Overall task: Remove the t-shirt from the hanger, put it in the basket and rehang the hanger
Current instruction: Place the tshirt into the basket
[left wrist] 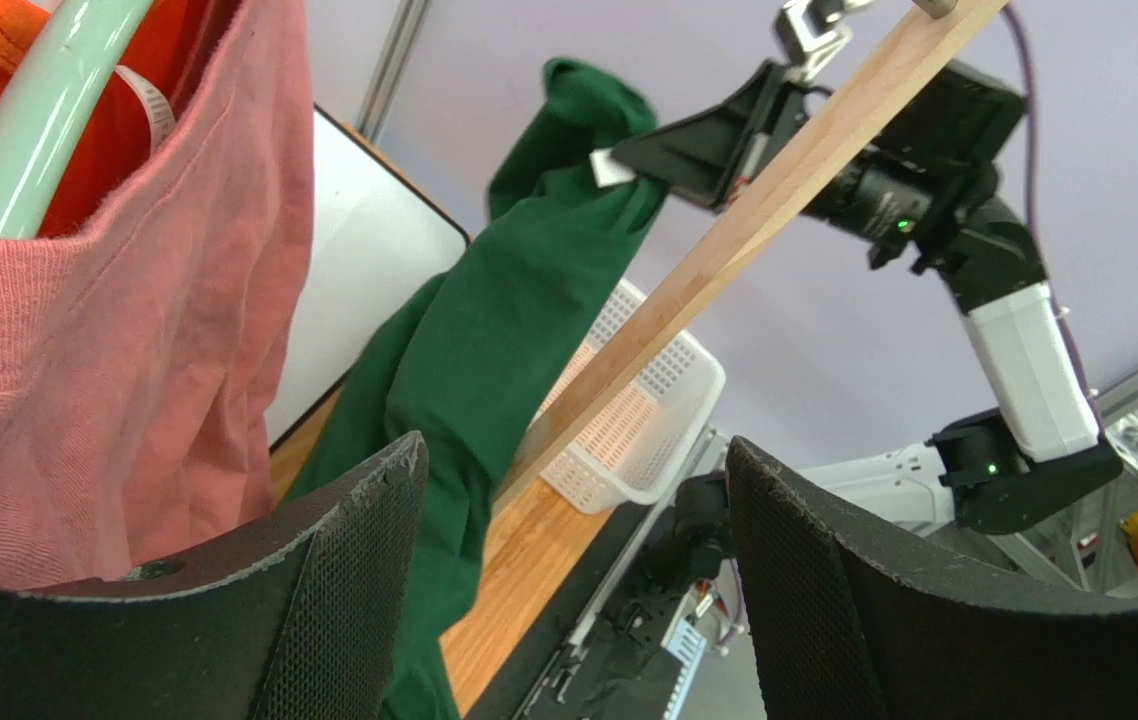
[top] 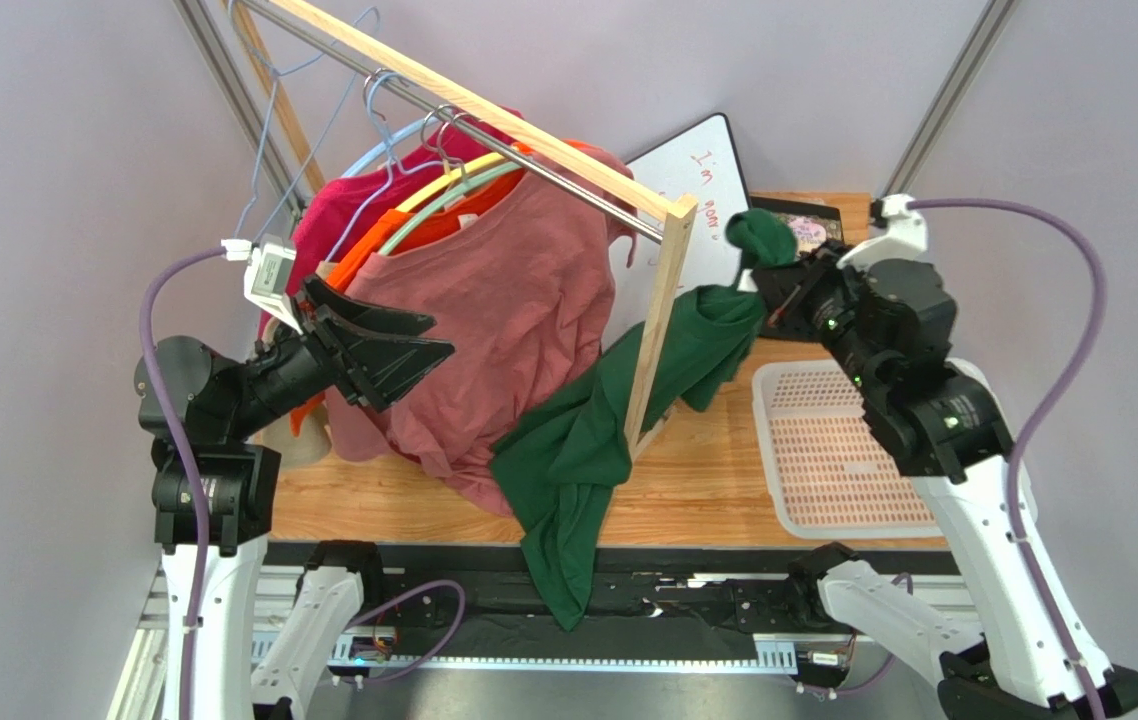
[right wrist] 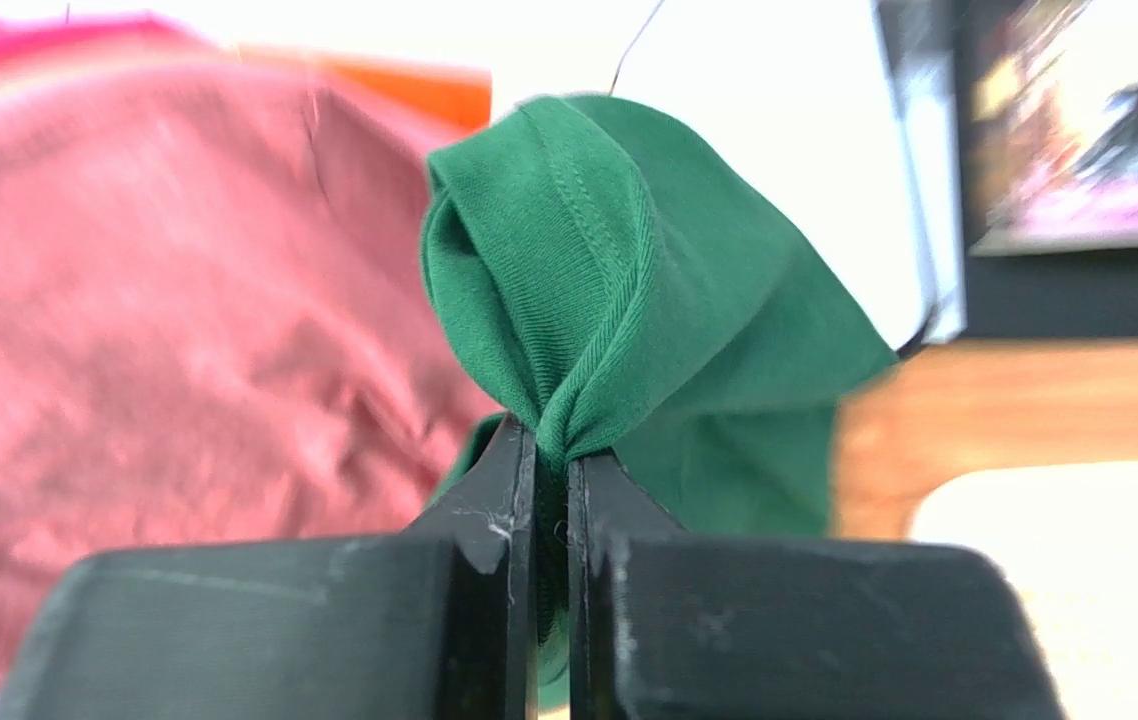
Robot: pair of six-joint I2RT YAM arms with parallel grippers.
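A dark green t-shirt (top: 590,435) hangs bunched past the wooden rack post and trails over the table's near edge. No hanger shows inside it. My right gripper (top: 765,267) is shut on its upper fold; in the right wrist view the cloth (right wrist: 635,285) bulges out above the pinched gripper (right wrist: 548,435). A pink t-shirt (top: 515,315) hangs on a pale green hanger (top: 455,195) from the rail. My left gripper (top: 440,336) stands open beside the pink shirt's left shoulder, holding nothing. From the left wrist, the open gripper (left wrist: 575,444) frames the green shirt (left wrist: 500,345), with the hanger (left wrist: 34,135) at top left.
The wooden rack's rail (top: 485,113) and post (top: 661,323) cross the middle. More hangers carry orange and magenta shirts (top: 357,203) behind the pink one. A white perforated basket (top: 831,450) sits at the right on the table. A whiteboard (top: 703,180) leans at the back.
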